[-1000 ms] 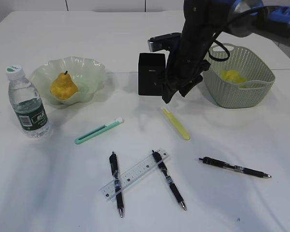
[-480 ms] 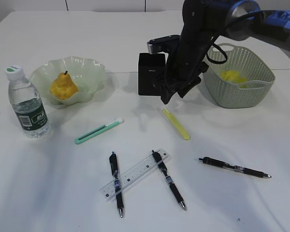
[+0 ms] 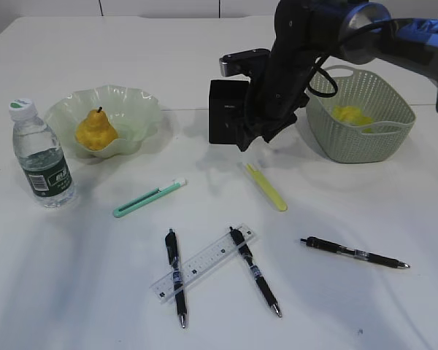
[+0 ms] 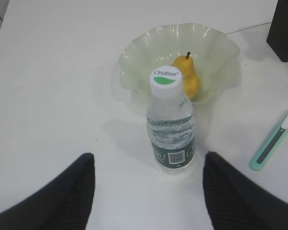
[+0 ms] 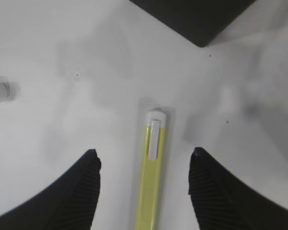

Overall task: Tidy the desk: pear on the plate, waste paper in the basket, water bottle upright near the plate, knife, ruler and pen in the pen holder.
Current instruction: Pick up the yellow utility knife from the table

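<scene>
The yellow pear (image 3: 96, 130) lies in the wavy green plate (image 3: 142, 102), and the water bottle (image 3: 42, 157) stands upright just left of it. Yellow waste paper (image 3: 352, 114) lies inside the basket (image 3: 365, 142). A yellow knife (image 3: 266, 187), a green knife (image 3: 150, 199), the clear ruler (image 3: 203, 262) and three pens (image 3: 175, 277) (image 3: 255, 270) (image 3: 354, 252) lie on the desk. My right gripper (image 3: 242, 144) hangs open over the yellow knife (image 5: 151, 191), in front of the black pen holder (image 3: 226, 109). My left gripper (image 4: 149, 155) is open, just short of the bottle (image 4: 171, 129).
The ruler rests across two of the pens near the front middle. In the left wrist view the pear (image 4: 189, 79) and plate (image 4: 144, 52) sit right behind the bottle, with the green knife (image 4: 273, 143) at the right edge. The pen holder's corner (image 5: 192, 19) is close ahead of the right gripper.
The right arm has shifted slightly left, nearer the pen holder. Its jaws stay open. Nothing on the desk has moved.
</scene>
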Tool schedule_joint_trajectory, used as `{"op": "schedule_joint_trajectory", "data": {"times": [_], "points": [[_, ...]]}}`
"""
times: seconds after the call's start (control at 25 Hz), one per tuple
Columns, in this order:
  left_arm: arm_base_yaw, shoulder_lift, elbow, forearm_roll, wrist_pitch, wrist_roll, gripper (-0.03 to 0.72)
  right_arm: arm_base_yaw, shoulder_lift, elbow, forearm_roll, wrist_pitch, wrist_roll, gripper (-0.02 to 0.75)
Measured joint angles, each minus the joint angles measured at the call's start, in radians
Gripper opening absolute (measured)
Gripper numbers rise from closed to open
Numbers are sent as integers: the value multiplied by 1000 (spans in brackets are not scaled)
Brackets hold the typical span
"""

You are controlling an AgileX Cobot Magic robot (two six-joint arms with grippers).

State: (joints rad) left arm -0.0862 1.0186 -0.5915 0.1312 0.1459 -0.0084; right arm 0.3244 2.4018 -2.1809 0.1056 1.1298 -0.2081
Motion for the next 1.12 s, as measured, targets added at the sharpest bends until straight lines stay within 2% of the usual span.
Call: {"op": "schedule_joint_trajectory", "data": {"times": [1.12], "points": [[0,0,0,-20,23,0,475,0,79,-1,-1,-23,0,438]]}}
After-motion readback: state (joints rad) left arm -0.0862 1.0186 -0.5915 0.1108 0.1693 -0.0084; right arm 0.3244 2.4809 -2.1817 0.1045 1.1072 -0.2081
